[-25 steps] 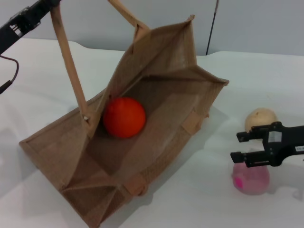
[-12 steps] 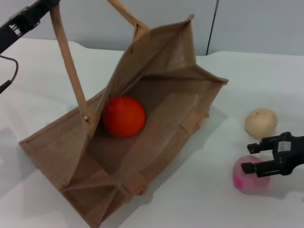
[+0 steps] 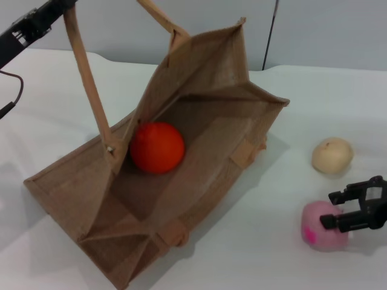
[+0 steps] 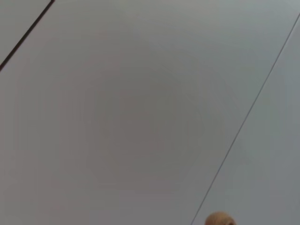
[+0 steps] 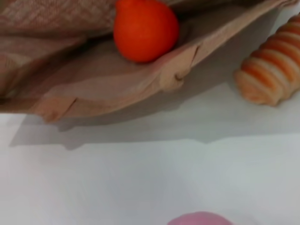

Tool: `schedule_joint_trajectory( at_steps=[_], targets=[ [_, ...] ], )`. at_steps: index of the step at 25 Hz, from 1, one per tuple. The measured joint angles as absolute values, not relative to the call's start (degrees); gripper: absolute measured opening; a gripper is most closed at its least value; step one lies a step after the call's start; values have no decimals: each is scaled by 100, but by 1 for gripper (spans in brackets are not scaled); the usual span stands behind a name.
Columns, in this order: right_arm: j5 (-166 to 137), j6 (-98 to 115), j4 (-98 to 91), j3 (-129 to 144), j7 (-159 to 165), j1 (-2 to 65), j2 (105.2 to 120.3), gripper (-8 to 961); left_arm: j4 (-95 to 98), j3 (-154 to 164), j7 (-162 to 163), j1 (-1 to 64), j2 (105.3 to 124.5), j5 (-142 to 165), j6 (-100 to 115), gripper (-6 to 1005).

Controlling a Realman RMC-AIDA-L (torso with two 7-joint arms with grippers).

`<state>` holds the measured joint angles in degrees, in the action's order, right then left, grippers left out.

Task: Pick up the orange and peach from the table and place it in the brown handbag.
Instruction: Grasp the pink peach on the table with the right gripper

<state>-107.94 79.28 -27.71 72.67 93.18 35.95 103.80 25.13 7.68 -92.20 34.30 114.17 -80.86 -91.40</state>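
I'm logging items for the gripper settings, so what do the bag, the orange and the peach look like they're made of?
The brown handbag looks like coarse woven jute or burlap, matte, with a visible weave and smoother tan strap handles. The orange is glossy and evenly coloured, probably a plastic or foam replica. The peach, by the right gripper, looks soft-matte pale pink with a painted magenta spot, likely also artificial; I can't confirm either.

Head overhead; wrist views closer.

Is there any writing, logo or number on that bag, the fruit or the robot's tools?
None can be read: the brown handbag, orange, peach and right tool carry no visible text, label or number in any view.
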Motion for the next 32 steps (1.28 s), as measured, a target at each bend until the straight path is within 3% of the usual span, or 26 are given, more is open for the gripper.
schedule_joint_trajectory(
  at_steps=[8,19,32],
  targets=[
    [-10827,8152,-2822,7288,9319,3614,10390,697,2513,781,-9220,3436,11417,-8086,-9129,120],
    [-10979,8193,-2827,7287,9317,3646,10435,503,2509,793,-9220,3429,11417,-8086,-9082,119],
    [-11135,8322,-3078,7250,9093,3617,10521,351,2504,801,-9204,3428,11417,-8021,-9079,119]
  ],
)
